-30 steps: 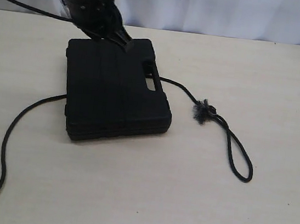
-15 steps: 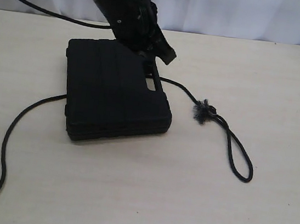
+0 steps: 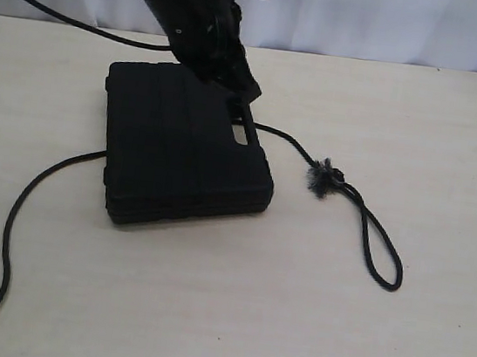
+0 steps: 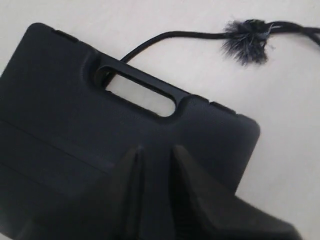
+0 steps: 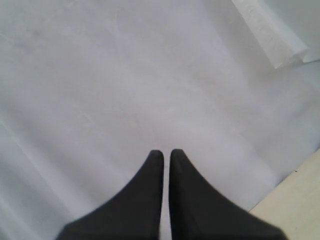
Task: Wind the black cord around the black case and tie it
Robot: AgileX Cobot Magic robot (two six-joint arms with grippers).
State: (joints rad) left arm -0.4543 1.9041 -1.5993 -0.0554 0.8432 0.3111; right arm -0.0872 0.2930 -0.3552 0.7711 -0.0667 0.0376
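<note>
**Limp cord, rigid case: where we would take hold**

The black case (image 3: 180, 153) lies flat on the table (image 3: 387, 119). The black cord (image 3: 281, 135) appears to pass beneath it. One run leaves the case at 3 o'clock, near the handle (image 4: 147, 82), and ends in a frayed knot (image 3: 324, 178) and a loop (image 3: 390, 286) out toward 4 o'clock. The other run leaves at 9 o'clock and trails off toward 7 o'clock.

We judge the cord soft and light; it will sag and follow wherever it is drawn. The knot looks like the surest place to pinch it, since its bulk should resist slipping. The case looks stiff and heavy enough to stay put while the cord slides beneath it.

The left gripper (image 4: 156, 148) hangs tilted over the case's 1 o'clock corner, its fingers narrowly parted and holding nothing. The right gripper (image 5: 163, 152) is pressed closed and empty, facing a white backdrop (image 5: 125, 75), outside the exterior view.
</note>
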